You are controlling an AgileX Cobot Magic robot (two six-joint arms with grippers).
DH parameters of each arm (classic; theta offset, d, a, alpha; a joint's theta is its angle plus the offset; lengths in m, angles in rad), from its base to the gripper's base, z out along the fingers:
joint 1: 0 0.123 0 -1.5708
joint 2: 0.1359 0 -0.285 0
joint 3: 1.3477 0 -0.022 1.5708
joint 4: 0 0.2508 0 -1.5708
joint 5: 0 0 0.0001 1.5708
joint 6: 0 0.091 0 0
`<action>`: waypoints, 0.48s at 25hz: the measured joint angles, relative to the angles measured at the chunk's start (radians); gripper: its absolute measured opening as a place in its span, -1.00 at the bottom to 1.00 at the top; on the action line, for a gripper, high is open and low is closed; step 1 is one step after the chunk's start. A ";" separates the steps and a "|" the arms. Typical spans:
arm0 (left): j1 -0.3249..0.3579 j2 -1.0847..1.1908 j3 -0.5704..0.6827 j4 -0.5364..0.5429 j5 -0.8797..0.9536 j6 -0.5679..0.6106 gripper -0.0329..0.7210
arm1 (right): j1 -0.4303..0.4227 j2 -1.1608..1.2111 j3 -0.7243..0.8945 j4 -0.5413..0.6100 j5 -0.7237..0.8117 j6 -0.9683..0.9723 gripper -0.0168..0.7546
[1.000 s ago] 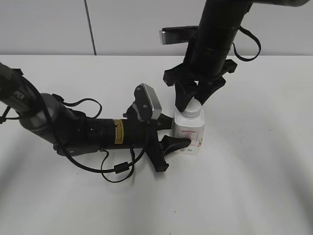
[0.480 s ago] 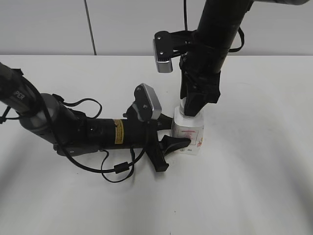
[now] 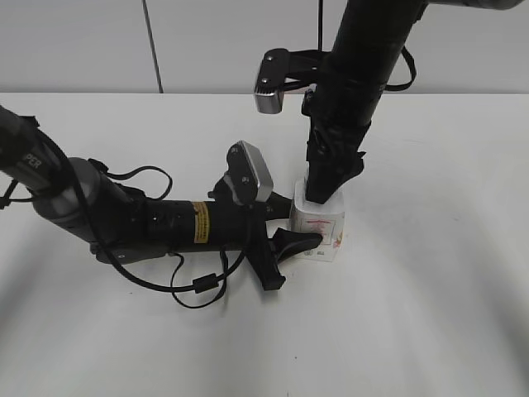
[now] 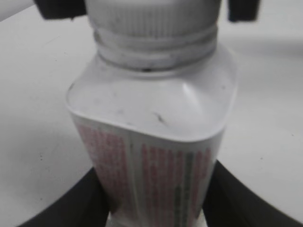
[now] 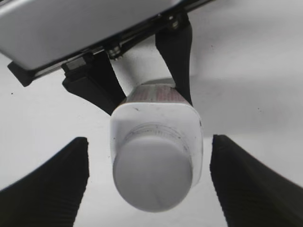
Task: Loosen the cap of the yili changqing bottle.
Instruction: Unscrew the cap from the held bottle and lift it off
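Exterior view: right gripper [image 3: 324, 186] seen rotated about its axis versus a second ago, wrist camera swung round to left. Probably mid-twist on cap [image 5: 152, 172], or re-gripping. Yili changqing bottle [image 3: 319, 225] stood upright on table [image 3: 430, 273], body clamped by left gripper [image 4: 154, 198]. Right jaws shown spread wide beside cap, untouched. Cap hidden in exterior view; thread loosening not readable.

Cap [image 4: 152, 21] ribbed white plastic; bottle [image 4: 151, 142] smooth, seemingly matt.
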 joint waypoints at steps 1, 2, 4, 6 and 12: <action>0.000 0.000 0.000 0.000 0.000 0.000 0.03 | 0.000 -0.005 0.000 0.001 0.000 0.008 0.60; 0.000 0.000 0.000 0.000 0.000 0.000 0.03 | 0.000 -0.012 0.000 0.001 0.000 0.015 0.56; 0.000 0.000 0.000 0.000 0.000 0.000 0.03 | 0.000 -0.034 0.000 0.002 0.000 0.056 0.54; 0.000 0.000 0.000 0.000 0.000 0.000 0.03 | 0.000 -0.058 0.000 0.003 -0.001 0.135 0.53; 0.000 0.000 0.000 0.000 0.000 0.000 0.03 | 0.000 -0.102 0.000 0.006 -0.001 0.754 0.53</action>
